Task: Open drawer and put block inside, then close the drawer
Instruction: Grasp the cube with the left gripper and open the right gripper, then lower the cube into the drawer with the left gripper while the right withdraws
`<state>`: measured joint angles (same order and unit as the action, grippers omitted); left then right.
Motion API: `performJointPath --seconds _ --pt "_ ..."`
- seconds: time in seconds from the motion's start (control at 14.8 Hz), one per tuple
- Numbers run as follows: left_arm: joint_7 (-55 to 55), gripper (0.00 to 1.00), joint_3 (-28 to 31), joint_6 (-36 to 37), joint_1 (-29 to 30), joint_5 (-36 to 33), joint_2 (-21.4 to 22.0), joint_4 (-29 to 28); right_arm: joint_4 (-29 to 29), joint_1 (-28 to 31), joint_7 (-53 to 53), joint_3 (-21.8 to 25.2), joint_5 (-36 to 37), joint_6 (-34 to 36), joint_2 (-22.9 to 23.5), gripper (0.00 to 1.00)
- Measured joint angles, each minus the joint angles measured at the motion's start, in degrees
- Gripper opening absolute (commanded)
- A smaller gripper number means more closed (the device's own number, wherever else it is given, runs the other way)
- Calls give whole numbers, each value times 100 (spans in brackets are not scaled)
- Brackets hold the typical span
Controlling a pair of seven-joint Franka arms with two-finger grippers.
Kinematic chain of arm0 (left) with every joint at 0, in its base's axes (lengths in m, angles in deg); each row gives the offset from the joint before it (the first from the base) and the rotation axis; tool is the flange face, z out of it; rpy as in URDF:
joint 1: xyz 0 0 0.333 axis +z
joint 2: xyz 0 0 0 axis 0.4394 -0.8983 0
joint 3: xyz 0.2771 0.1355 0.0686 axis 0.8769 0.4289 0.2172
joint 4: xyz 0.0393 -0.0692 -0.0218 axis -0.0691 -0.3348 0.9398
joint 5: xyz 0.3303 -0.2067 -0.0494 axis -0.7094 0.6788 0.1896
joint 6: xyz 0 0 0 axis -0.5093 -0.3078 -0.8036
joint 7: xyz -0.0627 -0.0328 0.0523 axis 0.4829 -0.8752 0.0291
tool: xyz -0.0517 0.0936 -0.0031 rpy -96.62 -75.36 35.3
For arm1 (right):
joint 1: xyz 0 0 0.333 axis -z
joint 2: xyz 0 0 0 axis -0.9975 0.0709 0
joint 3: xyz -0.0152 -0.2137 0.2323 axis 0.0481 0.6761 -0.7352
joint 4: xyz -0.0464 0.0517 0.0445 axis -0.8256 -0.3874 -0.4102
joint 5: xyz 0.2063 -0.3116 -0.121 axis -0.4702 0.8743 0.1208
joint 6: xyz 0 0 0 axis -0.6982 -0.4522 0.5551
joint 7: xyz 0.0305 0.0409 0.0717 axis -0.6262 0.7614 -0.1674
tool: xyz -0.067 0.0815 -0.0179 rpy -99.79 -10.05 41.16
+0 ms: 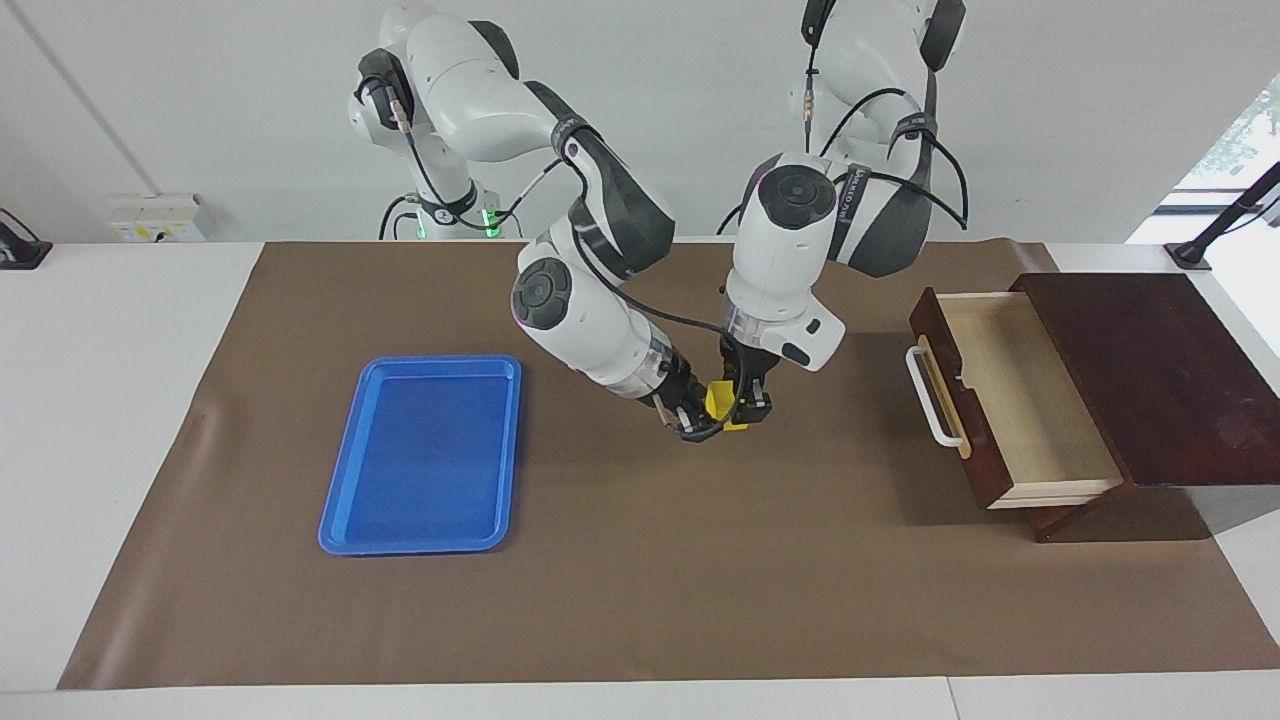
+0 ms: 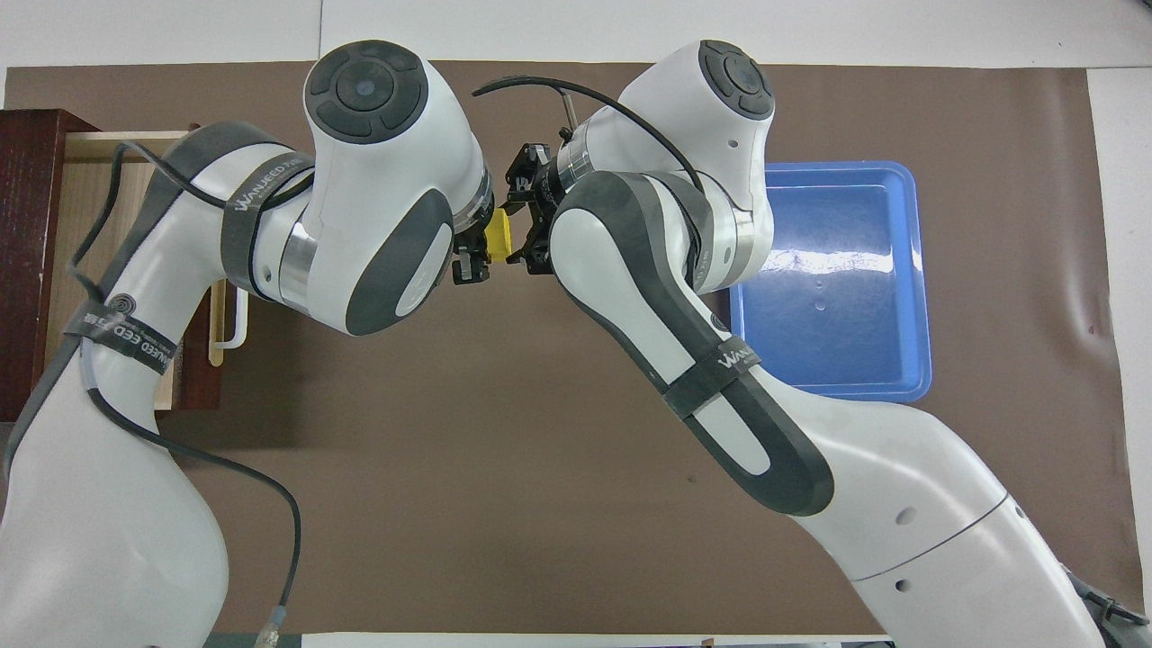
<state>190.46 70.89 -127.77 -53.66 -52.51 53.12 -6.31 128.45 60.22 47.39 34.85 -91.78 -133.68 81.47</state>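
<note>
**Over mid-table: block gripped from both sides, drawer open**

Over the middle of the brown mat [image 1: 640, 580], the block [image 1: 716, 400] is held between two end effectors. The right end effector [image 1: 694, 424] is closed on it from the side of the right arm's end of the table, and the left end effector [image 1: 752, 405] is closed on it from the side of the left arm's end. In the overhead view the yellow cube [image 2: 499, 236] is seen wedged between the two black fingertip sets, with the left end effector [image 2: 470, 263] and the right end effector [image 2: 526, 243] pressed against its two faces. The block is lifted well off the mat.

At the left arm's end of the table, the drawer [image 1: 1010, 400] is pulled out of its dark box [image 1: 1150, 370], its light wood interior laid bare and its white handle [image 1: 928, 400] turned toward the table's middle. Nothing is seen inside it. Between the block and the drawer, only bare mat is found.

Toward the right arm's end of the table, a blue tray [image 1: 424, 455] lies flat on the mat, well apart from the block. The forearm of the right arm is stretched above the mat between tray and block.
</note>
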Motion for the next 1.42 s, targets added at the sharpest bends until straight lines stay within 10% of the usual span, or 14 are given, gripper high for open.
performJointPath --seconds 0.14,0.2,0.27,0.34,0.88,1.42 --pt "0 0 0 11 0 -7 0 2 0 -1 0 -2 -5 -1 2 0" --pt "0 0 0 20 1 -11 0 5 0 -2 0 -3 -10 -3 2 25" --pt "0 0 0 31 3 -15 0 11 0 -3 0 -4 -19 -6 2 77" --pt "0 0 0 34 4 -17 0 14 0 -2 0 -4 -27 -9 2 100" --pt "-140 0 112 418 156 -84 58 57 -37 4 9 -3 -48 -119 0 100" --pt "-2176 0 182 1552 1765 -85 966 131 -45 212 -128 26 -46 -116 -7 100"
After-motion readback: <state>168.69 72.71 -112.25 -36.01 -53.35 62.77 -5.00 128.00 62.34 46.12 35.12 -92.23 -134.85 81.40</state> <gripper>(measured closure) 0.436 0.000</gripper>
